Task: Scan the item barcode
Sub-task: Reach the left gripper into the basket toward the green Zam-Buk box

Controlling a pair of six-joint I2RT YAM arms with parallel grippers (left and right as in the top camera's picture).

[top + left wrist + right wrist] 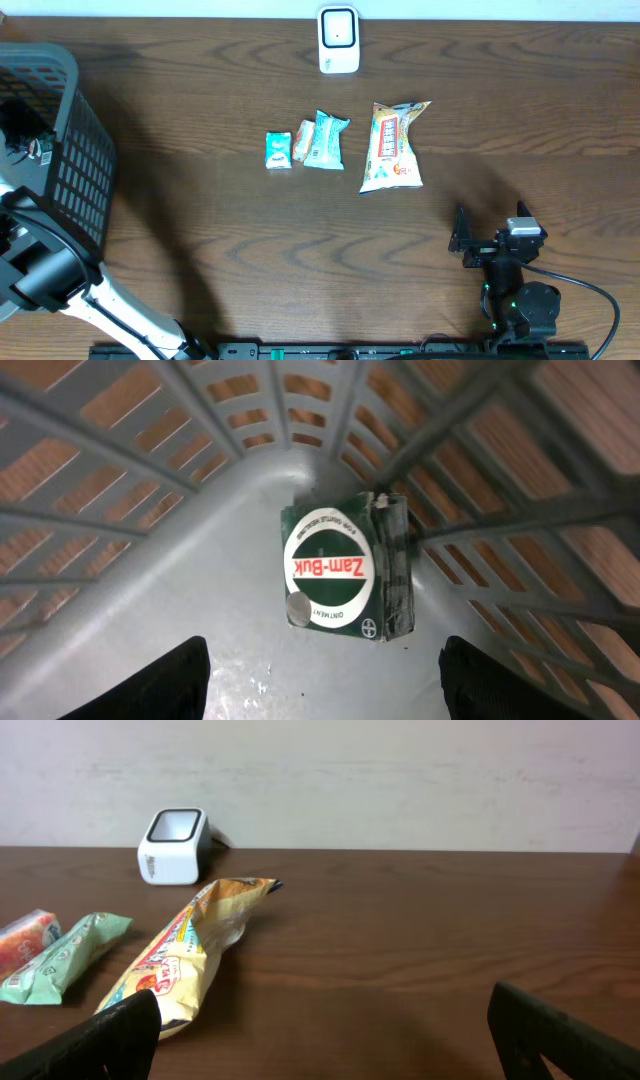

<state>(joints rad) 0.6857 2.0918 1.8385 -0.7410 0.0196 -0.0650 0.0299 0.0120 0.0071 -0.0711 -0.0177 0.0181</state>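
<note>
**Left gripper** [325, 695]: jaws spread, nothing held, hanging inside the basket [110, 490]. The Zam-Buk box [340, 582] lies flat on the basket floor just ahead of the fingertips. Its round label faces up, with the lettering upside down and running crosswise. The face is near square, so no long axis can be told. Basket walls crowd its far and right edges; bare floor lies to its left.

**Right gripper** [325, 1050]: jaws wide, empty. The snack bag [190, 945] lies ahead-left, its length slanting away to the right. Bare table [420, 950] lies ahead-right.

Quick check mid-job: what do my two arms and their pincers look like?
The left arm is white links with black joints. The right arm is black, with a pale grey block, green lights and a black cable looping away. The left pincer and right pincer have plain black fingers.
</note>
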